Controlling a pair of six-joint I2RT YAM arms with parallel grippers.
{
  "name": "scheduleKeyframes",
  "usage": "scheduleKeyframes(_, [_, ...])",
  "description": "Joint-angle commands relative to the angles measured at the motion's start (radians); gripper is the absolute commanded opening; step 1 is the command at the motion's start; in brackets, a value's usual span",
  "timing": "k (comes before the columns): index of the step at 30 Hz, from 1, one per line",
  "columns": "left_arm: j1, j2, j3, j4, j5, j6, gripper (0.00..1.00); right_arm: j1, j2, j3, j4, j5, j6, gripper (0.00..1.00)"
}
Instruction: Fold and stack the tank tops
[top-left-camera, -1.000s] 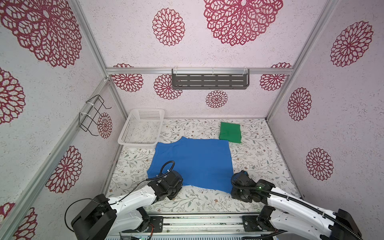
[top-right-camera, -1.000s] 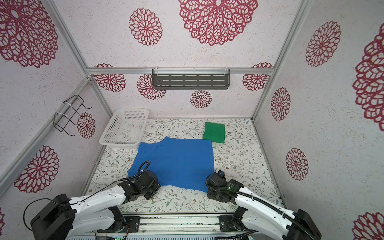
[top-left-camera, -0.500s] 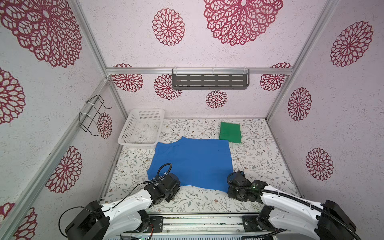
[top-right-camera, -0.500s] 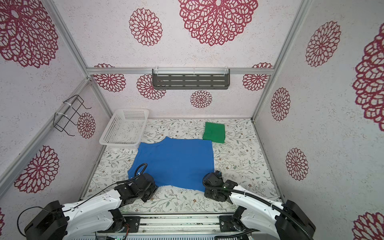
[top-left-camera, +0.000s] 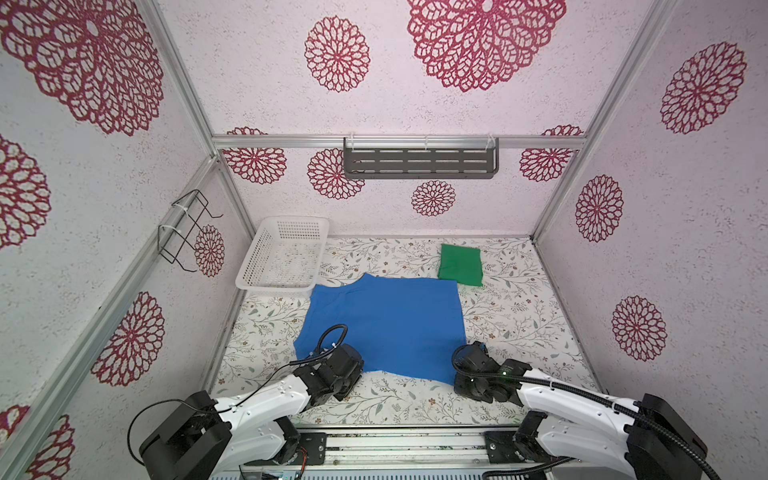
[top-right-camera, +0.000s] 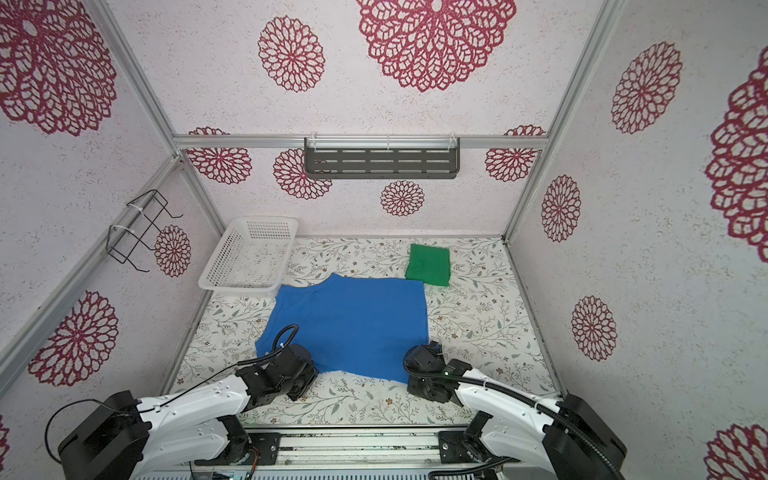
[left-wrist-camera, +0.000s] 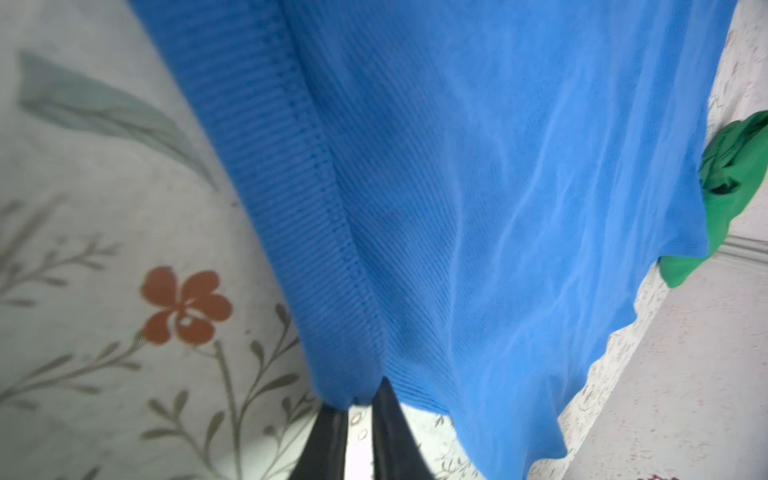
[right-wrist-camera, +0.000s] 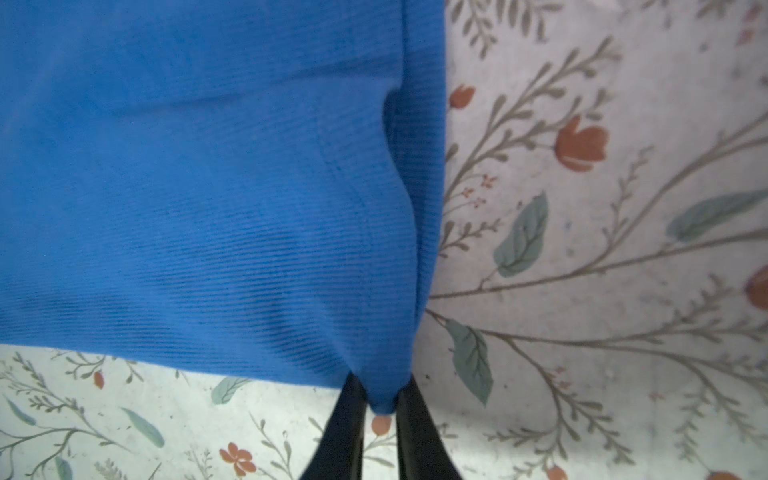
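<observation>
**A:** Left gripper (left-wrist-camera: 357, 409): jaws are closed on the blue tank top (left-wrist-camera: 457, 166). Its ribbed edge band is bunched between the black fingers (left-wrist-camera: 332, 440).

**B:** Same on our right gripper (right-wrist-camera: 380, 401). It's clamped on a corner of the cloth, which is pinched to a point between the jaws. The fabric rises a little at both pinches.

**A:** In a top view, taking the far wall as 12, we've got the left grip at the top's 7 o'clock corner and the right grip at its 5 o'clock corner. Both wrists sit low on the table (top-left-camera: 519, 316).

**B:** The rest of the blue top lies spread flat mid-table, with shallow wrinkles. The scooped edges are on its 9 o'clock side.

**A:** Green tank top (top-left-camera: 460, 264) is a folded rectangle at 1 o'clock from the blue one, right at its far corner. We can't tell whether they touch.

**B:** White basket (top-left-camera: 274, 286) is at 11 o'clock, its near rim just beside the blue top's far-left corner.

**A:** Grey shelf (top-left-camera: 419, 163) is on the 12 o'clock wall, and the wire rack (top-left-camera: 187, 228) is on the 9 o'clock wall.
</observation>
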Motion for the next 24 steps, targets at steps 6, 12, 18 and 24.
scheduleKeyframes(6, [0.007,-0.040,0.046,-0.183,-0.024,0.065,0.00,0.005,-0.045,0.044,-0.126,0.026,0.001,0.00])
scheduleKeyframes(12, [-0.038,-0.168,0.051,-0.338,-0.051,0.055,0.00,0.010,-0.126,0.045,-0.239,0.001,0.027,0.00])
scheduleKeyframes(18, [-0.107,-0.283,0.056,-0.467,-0.106,-0.004,0.00,0.017,-0.151,0.092,-0.321,-0.013,0.007,0.00])
scheduleKeyframes(24, [-0.067,-0.246,0.198,-0.639,-0.103,0.140,0.00,0.007,-0.027,0.251,-0.436,-0.035,-0.096,0.00])
